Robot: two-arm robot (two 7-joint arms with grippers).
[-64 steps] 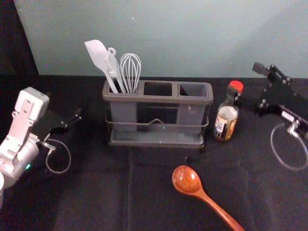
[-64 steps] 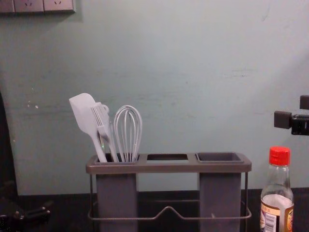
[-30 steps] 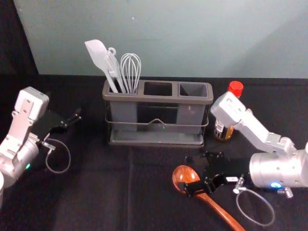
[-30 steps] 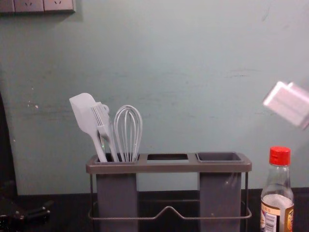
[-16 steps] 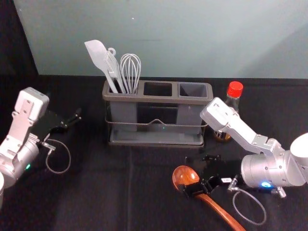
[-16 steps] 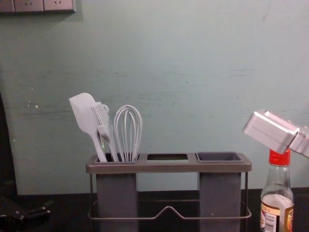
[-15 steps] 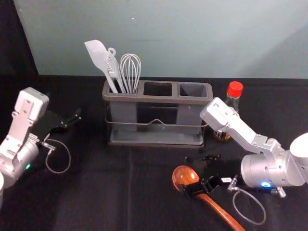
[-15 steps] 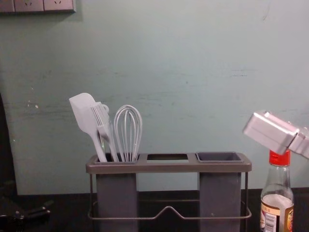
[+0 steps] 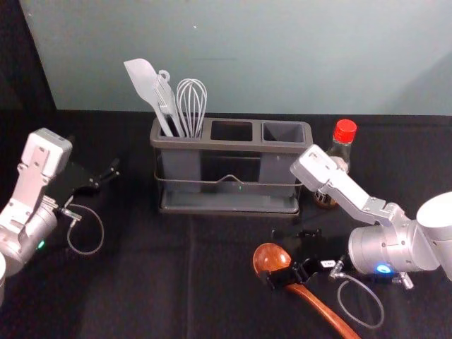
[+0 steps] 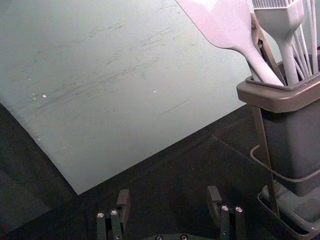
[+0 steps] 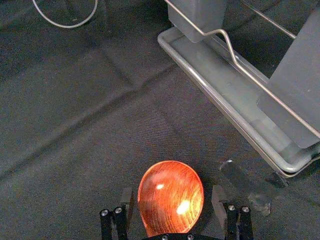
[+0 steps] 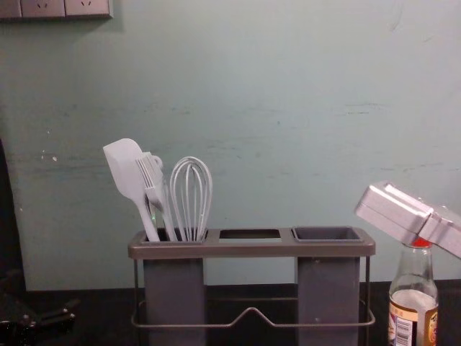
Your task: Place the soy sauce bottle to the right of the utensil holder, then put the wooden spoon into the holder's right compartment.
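My right gripper [image 9: 284,256] is low over the wooden spoon [image 9: 325,311], near where bowl meets handle. In the right wrist view the gripper [image 11: 172,192] is open, with the spoon's bowl [image 11: 171,197] between its spread fingers. The soy sauce bottle [image 9: 342,152] stands upright just right of the utensil holder [image 9: 229,210], partly behind the right arm; the arm covers most of its red cap in the chest view. The holder's right compartment [image 12: 328,288] holds no utensil. My left gripper [image 9: 93,155] is parked at the left; its wrist view has the gripper [image 10: 169,192] open.
A spatula [image 9: 147,85], a brush and a whisk [image 9: 191,102] stand in the holder's left compartment. A small dark, partly clear object [image 11: 240,180] lies on the black cloth between spoon and holder. Behind the table rises a pale green wall [image 12: 252,108].
From beside the bottle, my right gripper has come down and forward to the spoon, then shifted slightly left. The bottle, spoon and left arm have stayed put.
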